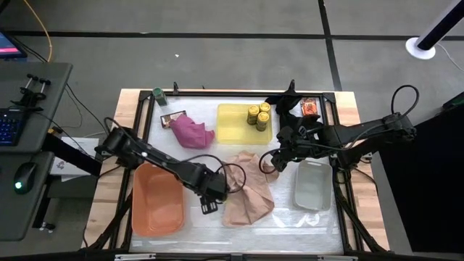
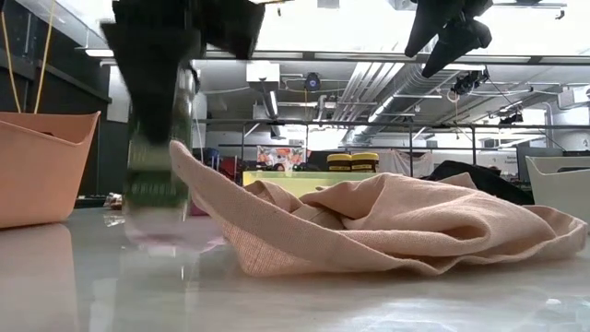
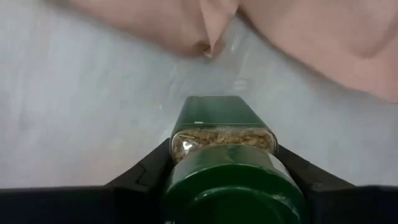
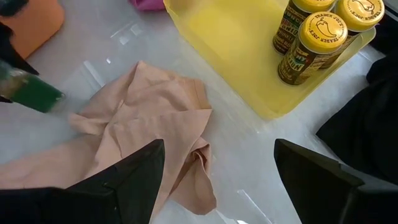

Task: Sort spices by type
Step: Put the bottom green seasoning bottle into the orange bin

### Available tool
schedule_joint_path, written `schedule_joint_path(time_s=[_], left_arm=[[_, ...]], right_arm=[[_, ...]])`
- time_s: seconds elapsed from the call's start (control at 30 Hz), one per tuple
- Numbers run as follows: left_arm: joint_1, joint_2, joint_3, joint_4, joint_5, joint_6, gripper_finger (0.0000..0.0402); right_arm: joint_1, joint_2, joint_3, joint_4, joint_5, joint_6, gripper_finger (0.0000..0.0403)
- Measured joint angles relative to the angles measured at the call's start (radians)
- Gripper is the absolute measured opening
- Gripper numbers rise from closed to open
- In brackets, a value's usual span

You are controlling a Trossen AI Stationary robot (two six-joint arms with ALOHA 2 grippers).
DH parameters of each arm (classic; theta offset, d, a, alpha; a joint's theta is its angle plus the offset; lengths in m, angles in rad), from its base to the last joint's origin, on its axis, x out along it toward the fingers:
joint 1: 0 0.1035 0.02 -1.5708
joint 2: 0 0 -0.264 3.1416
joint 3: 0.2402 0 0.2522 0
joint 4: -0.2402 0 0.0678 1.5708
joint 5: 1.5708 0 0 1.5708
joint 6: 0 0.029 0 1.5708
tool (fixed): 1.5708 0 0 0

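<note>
High view: left pincer [image 1: 210, 194] beside the tan cloth [image 1: 250, 190], orange tray [image 1: 156, 201] close on its other side. Right pincer [image 1: 279, 161] above the cloth's far edge. Yellow-lidded jars [image 1: 258, 116] in the yellow tray [image 1: 233, 123].

Low view: glass jar [image 2: 159, 157] upright, just off the counter [image 2: 295, 295], beside the cloth.

Left wrist view: left pincer clamped the green-lidded jar [image 3: 225, 162], long axis pointing at the cloth.

Right wrist view: right pincer spread, empty; lids read "TRADER JOE'S".
</note>
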Motion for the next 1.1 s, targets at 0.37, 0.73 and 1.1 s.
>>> schedule_joint_path(time_s=[0.37,0.73,1.1], left_arm=[[-0.105,-0.349,0.002,-0.168,-0.206,-0.157,0.0164],[-0.278,-0.367,-0.120,-0.416,-0.215,-0.492,0.0164],[-0.340,-0.366,-0.303,-0.040,-0.051,-0.637,0.0164]], right_arm=[[0.000,0.000,0.000,0.007,0.024,0.005,0.0298],[0.000,0.000,0.000,0.021,0.028,0.026,0.0298],[0.000,0.000,0.000,0.020,0.024,0.026,0.0298]])
